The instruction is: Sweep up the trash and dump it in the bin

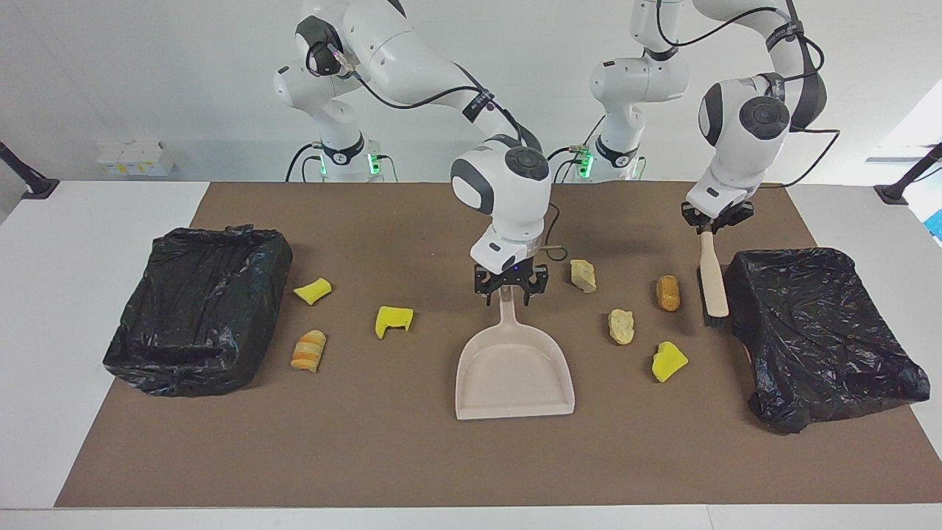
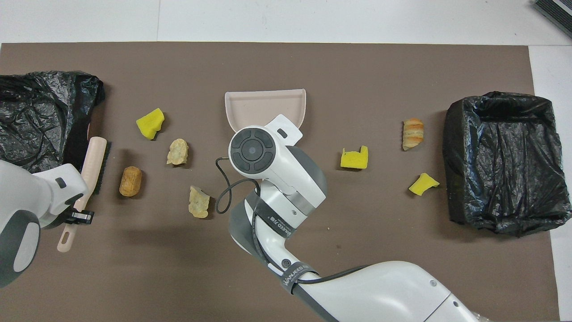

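The right arm reaches from its base toward the middle of the worktop (image 1: 44, 309), wrist pointing straight down, its end effector (image 1: 508, 288) at the dustpan (image 1: 514, 375) handle with a finger on each side of it; whether it grips yet I cannot tell. The dustpan lies flat, mouth away from the robots. The left arm bends high and drops its end effector (image 1: 716, 221) over the left arm's end, clamped tight on the handle of the brush (image 1: 712, 283), whose bristles point down just beside a black-bagged bin (image 1: 817, 331). The trash lies scattered on the brown mat (image 1: 368, 456): a yellow sponge chunk (image 1: 668, 361), a tan lump (image 1: 620, 326), an orange-brown lump (image 1: 667, 292) and a pale lump (image 1: 583, 274) between dustpan and brush; a notched yellow chunk (image 1: 392, 321), a yellow wedge (image 1: 313, 291) and a striped bread piece (image 1: 308, 350) toward a second black-lined bin (image 1: 199, 309) at the right arm's end. A white wall (image 1: 147, 73) stands at the back.
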Robot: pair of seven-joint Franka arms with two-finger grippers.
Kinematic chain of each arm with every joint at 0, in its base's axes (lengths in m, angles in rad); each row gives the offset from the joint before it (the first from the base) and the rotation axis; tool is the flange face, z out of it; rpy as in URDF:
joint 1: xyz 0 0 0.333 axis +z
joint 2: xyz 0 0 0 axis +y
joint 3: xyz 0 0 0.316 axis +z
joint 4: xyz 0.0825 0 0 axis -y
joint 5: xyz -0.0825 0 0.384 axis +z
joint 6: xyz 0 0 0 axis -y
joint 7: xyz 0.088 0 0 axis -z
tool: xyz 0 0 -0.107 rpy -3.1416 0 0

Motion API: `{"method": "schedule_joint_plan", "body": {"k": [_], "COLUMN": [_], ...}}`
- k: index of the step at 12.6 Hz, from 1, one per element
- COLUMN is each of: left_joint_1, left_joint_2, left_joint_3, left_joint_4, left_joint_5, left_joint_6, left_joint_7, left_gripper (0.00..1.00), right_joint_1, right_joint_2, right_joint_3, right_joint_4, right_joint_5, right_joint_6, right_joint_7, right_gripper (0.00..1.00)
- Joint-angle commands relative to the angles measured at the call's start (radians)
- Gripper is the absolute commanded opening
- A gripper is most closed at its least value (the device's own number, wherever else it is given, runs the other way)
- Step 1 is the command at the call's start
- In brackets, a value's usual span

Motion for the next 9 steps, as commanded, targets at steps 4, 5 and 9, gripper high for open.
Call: {"method": "schedule_joint_plan", "body": {"k": [4,5,9], "left_joint_1": [-0.052,-0.066,-0.175], "left_joint_2": [-0.02,-0.023,-0.023], "left_joint_3": [-0.019,-0.019,-0.019], "left_joint_4": [-0.084,-0.095,-0.095], "left_joint_5": [-0.046,-0.098,-0.147], "left_joint_6": [0.008,0.006,0.009], "left_joint_7": [-0.008,-0.005,-0.008], "left_gripper": [0.0,0.0,0.0], "right_joint_1": [-0.011,-0.013,-0.022], "right_joint_2": [-0.022,-0.027,-0.044], "right_joint_3": [0.006,0.006,0.006], "right_joint_4": [-0.052,-0.053,-0.061], "right_joint_5": [-0.028,-0.025,-0.02], "right_joint_6": [0.02,0.017,0.011], "right_joint_7": [-0.018,-0.035,-0.039], "right_gripper": [0.5,0.46,0.44]}}
